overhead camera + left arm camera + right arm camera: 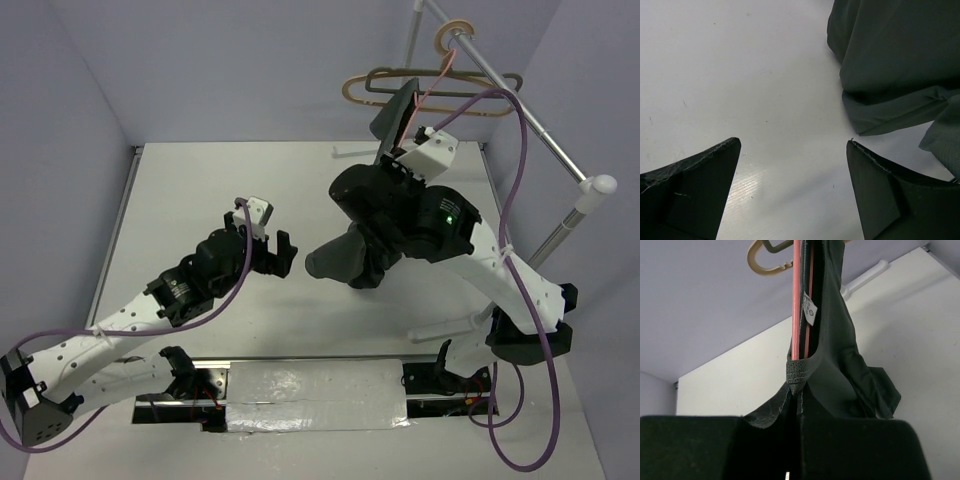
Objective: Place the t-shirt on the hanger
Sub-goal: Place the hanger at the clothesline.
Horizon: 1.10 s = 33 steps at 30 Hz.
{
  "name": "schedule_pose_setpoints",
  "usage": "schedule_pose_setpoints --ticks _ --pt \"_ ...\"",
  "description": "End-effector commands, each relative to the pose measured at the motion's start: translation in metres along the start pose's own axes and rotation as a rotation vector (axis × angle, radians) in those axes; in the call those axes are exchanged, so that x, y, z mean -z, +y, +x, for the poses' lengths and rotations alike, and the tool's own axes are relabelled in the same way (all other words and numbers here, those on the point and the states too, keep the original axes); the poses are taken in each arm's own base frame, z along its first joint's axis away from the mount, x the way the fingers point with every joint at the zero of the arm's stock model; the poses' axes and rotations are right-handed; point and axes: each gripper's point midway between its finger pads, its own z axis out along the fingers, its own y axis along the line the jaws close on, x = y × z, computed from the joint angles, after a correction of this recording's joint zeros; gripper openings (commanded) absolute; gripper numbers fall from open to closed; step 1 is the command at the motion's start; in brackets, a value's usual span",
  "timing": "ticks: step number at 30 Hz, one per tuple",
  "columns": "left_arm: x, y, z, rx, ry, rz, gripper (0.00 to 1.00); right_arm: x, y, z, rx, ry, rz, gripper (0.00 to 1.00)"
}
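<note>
- Top external: fixed, high above the t-shirt (342,262), on its near side, looking down; distant, whole table (200,190) in frame.
- Left wrist: well above the table, left of t-shirt, facing down; close.
- Right wrist: directly beneath t-shirt collar, facing roughly level; very close.
- Shared: t-shirt, all three views.

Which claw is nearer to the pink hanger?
Right. The right claw is shut on the t-shirt collar, just below the hanger; the left claw, open, is well above the table, far from it.

A white table (200,180) is spread beneath the left fingers (695,190) — lilac walls (250,60) are seen beyond, a metal rail (530,120) past the right fingers (865,450).
</note>
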Motion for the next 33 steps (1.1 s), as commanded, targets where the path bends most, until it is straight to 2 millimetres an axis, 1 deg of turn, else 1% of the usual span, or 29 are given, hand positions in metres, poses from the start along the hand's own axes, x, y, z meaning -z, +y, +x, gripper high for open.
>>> schedule_pose_setpoints --ticks 1,4,8,9,10,11,12,13,14,15,16,17,18,19,22,24,27,30,33 --pt "-0.009 -0.005 -0.010 0.033 -0.046 0.004 0.99 -0.001 -0.026 -0.013 0.045 -0.091 0.079 0.00" --pt "-0.013 -0.007 -0.004 0.028 -0.023 0.005 0.99 -0.001 -0.029 -0.011 0.028 -0.079 0.076 0.00" --pt "-0.014 -0.004 0.004 0.024 -0.017 0.000 0.99 0.000 -0.034 -0.018 0.059 -0.103 0.084 0.00" --pt "-0.014 -0.003 0.003 0.025 -0.025 -0.004 0.99 -0.001 -0.036 -0.020 0.066 -0.108 0.090 0.00" --pt "-0.013 -0.003 0.002 0.028 -0.030 -0.004 0.99 -0.001 -0.042 -0.023 0.052 -0.109 0.093 0.00" --pt "-0.013 -0.003 0.001 0.028 -0.033 -0.003 0.99 -0.001 -0.045 -0.021 0.040 -0.090 0.093 0.00" --pt "-0.012 -0.004 0.001 0.027 -0.033 0.001 0.99 -0.005 -0.052 -0.022 0.024 -0.084 0.112 0.00" --pt "-0.011 -0.004 0.001 0.027 -0.034 0.003 0.99 -0.005 -0.062 -0.018 0.011 -0.066 0.119 0.00" --pt "-0.011 -0.004 0.000 0.028 -0.035 0.005 0.99 -0.010 -0.070 -0.005 0.006 -0.037 0.138 0.00" --pt "-0.010 -0.003 0.001 0.027 -0.034 0.005 0.99 -0.010 -0.074 0.001 -0.003 -0.022 0.142 0.00" --pt "-0.009 -0.004 0.000 0.029 -0.039 0.006 0.99 -0.009 -0.081 0.002 -0.025 -0.013 0.143 0.00" --pt "-0.009 -0.003 0.002 0.027 -0.040 0.005 0.99 -0.011 -0.084 0.012 -0.027 0.003 0.152 0.00" --pt "-0.009 -0.003 0.002 0.027 -0.040 0.005 0.99 -0.010 -0.084 0.012 -0.038 0.008 0.150 0.00" --pt "-0.008 -0.003 0.002 0.030 -0.043 0.008 0.99 -0.011 -0.086 0.019 -0.023 0.016 0.156 0.00" --pt "-0.009 -0.003 0.003 0.026 -0.040 0.008 0.99 -0.012 -0.085 0.026 -0.014 0.035 0.158 0.00" --pt "-0.010 -0.002 0.004 0.024 -0.040 0.005 0.99 -0.011 -0.086 0.027 -0.030 0.037 0.158 0.00" --pt "-0.012 -0.002 0.007 0.020 -0.033 0.003 0.99 -0.012 -0.088 0.022 -0.047 0.019 0.163 0.00" --pt "-0.014 -0.003 0.010 0.019 -0.027 0.006 0.99 -0.016 -0.092 0.012 -0.076 0.005 0.183 0.00" --pt "-0.014 -0.004 0.011 0.015 -0.024 0.013 0.99 -0.023 -0.100 0.005 -0.063 -0.012 0.223 0.00"
